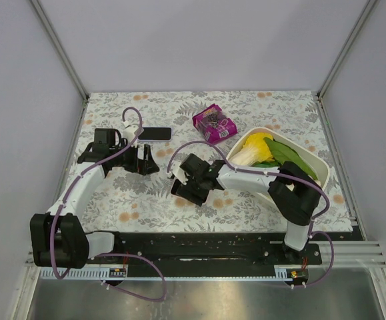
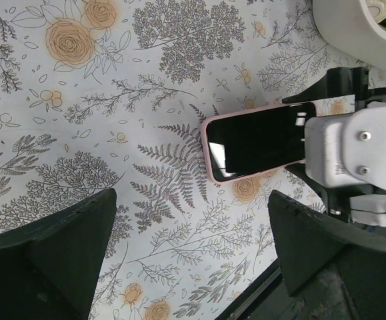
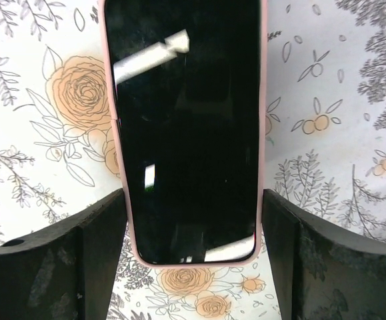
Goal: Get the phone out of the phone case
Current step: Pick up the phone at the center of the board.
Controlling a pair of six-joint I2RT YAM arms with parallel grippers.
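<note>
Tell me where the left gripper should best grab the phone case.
Probably its free end: pinch the phone case across its long edges from above. It lies flat, screen up, and the right gripper clamps the other end, so only that end is exposed.

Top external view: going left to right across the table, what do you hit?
Black phone-like slab → right gripper closed on the pink-cased phone → purple packet → white tub of greens. Left gripper omitted: it overlaps the slab sideways.
</note>
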